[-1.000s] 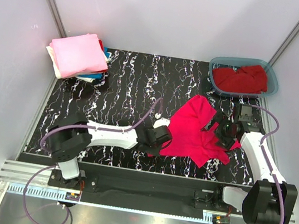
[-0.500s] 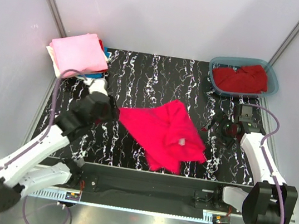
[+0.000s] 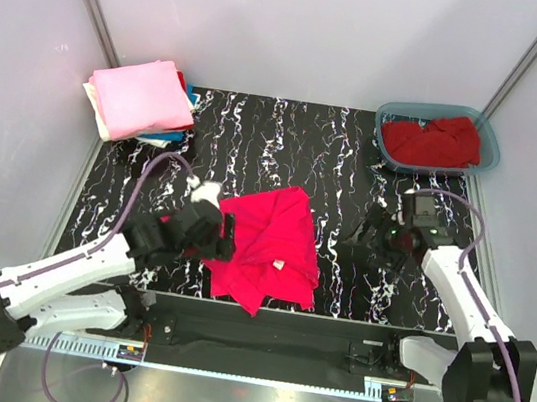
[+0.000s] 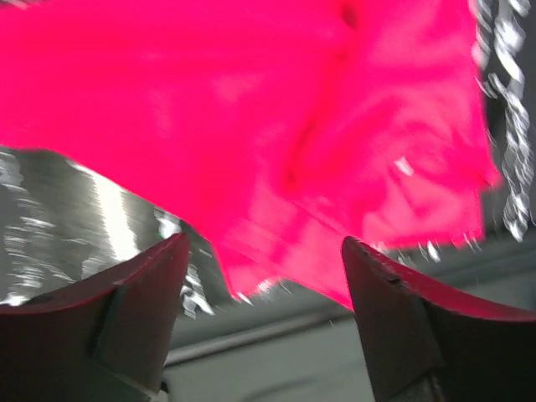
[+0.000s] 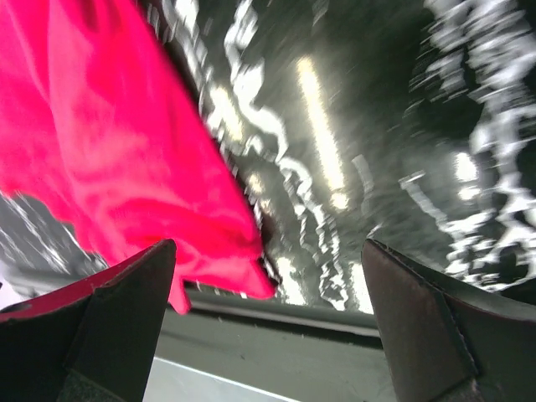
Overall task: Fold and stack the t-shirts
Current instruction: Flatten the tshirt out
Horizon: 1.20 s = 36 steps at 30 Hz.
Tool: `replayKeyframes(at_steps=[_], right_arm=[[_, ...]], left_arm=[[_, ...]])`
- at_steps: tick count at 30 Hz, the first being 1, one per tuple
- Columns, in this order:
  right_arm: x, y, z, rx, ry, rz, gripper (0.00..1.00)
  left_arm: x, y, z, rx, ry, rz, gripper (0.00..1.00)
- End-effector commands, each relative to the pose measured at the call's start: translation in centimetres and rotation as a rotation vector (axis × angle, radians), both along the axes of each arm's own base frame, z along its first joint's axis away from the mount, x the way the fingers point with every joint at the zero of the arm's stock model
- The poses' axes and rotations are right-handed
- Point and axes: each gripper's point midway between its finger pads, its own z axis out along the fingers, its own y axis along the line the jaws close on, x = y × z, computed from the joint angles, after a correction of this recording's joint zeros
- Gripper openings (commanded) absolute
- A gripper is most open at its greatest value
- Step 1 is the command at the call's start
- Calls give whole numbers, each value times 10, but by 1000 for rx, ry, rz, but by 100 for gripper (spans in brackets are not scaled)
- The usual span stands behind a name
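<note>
Left gripper [image 3: 221, 236]: jaws spread, nothing pinched between them. It sits at the left edge of the bright pinkish-red t-shirt [image 3: 272, 242]; the left wrist view shows cloth just ahead of the fingers [image 4: 142, 314], not in them.

Right gripper [image 3: 355, 244]: jaws wide apart, empty. It stands clear of the shirt's right side, with bare marbled table [image 3: 287, 143] beneath it.

The bright shirt lies on the table near the front edge, between the two arms. It is bunched and creased with uneven edges, partly doubled over on itself. Not a clean fold, by my reading.

Back left corner: folded stack [image 3: 142, 99], light pink shirt [image 3: 138, 91] on top, with cream, blue and red edges showing below.

Back right corner: teal tub [image 3: 489, 143] holding a darker red t-shirt [image 3: 434, 140], crumpled and unfolded.

Progress, as judged: several shirts done and stacked. The bright one is mid-handling and wants flattening, folding and carrying to the stack. The tub shirt is not yet begun.
</note>
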Motion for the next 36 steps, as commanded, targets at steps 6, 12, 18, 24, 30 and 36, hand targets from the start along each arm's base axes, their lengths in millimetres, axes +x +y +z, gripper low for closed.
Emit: replayKeyframes(at_steps=[6, 12, 18, 24, 30, 36], right_arm=[[-27, 61, -14, -62, -4, 142, 100], [-42, 69, -34, -83, 38, 171, 100], [-40, 67, -28, -90, 20, 170, 100], [-42, 67, -30, -89, 21, 174, 100], [-45, 66, -32, -88, 25, 179, 100], [-47, 62, -31, -96, 14, 181, 100]], left_arm=[[-68, -74, -18, -135, 96, -117, 66], [-109, -108, -54, -34, 172, -218, 65], [-108, -124, -68, 98, 190, -247, 65], [-109, -124, -88, 250, 240, -228, 64], [-107, -111, -102, 332, 289, -171, 53], [-103, -102, -98, 329, 267, -122, 60]])
